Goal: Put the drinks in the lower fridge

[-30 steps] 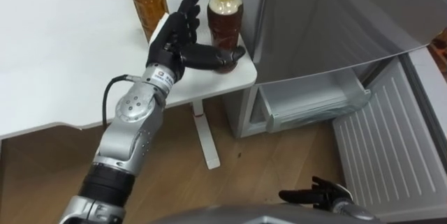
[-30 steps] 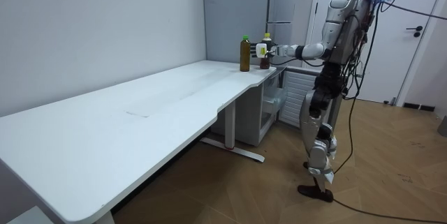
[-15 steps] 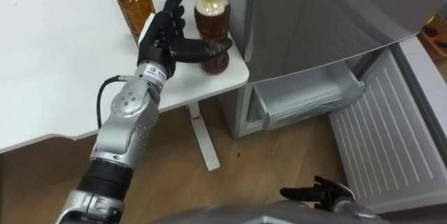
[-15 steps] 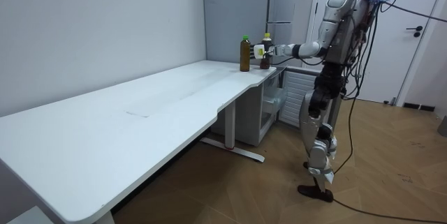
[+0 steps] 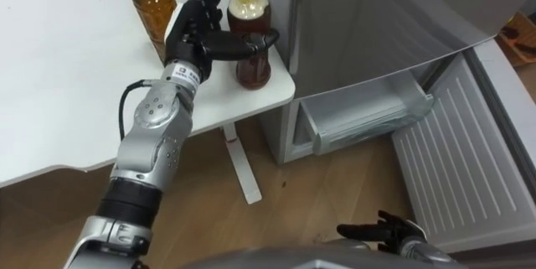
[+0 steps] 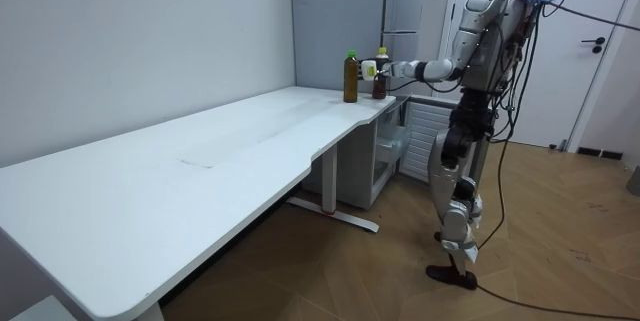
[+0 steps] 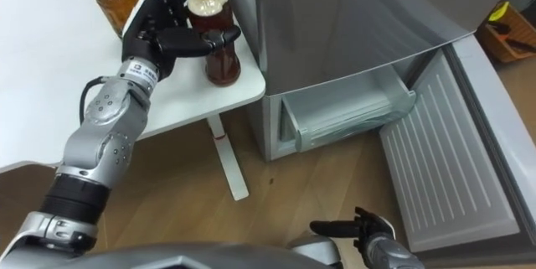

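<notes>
Left eye view, nearest first: the right hand (image 5: 381, 234) is seen low at the bottom edge, over the wooden floor (image 5: 293, 193), with its fingers loosely spread and nothing held in them. Just beyond it, the lower fridge door (image 5: 469, 160) is swung wide open toward the right, and a pale drawer (image 5: 368, 114) is seen in the opened lower compartment. From the lower left, the left arm is stretched up over the near edge of the white surface (image 5: 67, 76). The left hand (image 5: 191, 36) is held unclenched, fingers straight and pointing away, while the thumb is laid across the front of the yellow-capped bottle (image 5: 251, 68); the bottle is not clasped. That bottle of brown drink is stood upright at the surface's near right corner, just beside the grey fridge (image 5: 377, 26). The green-capped bottle (image 5: 153, 5) is stood upright farther back and to the left, partly covered by the hand. In the room view, the robot is seen standing at the surface's far end, before the fridge, left arm extended to the bottles.
</notes>
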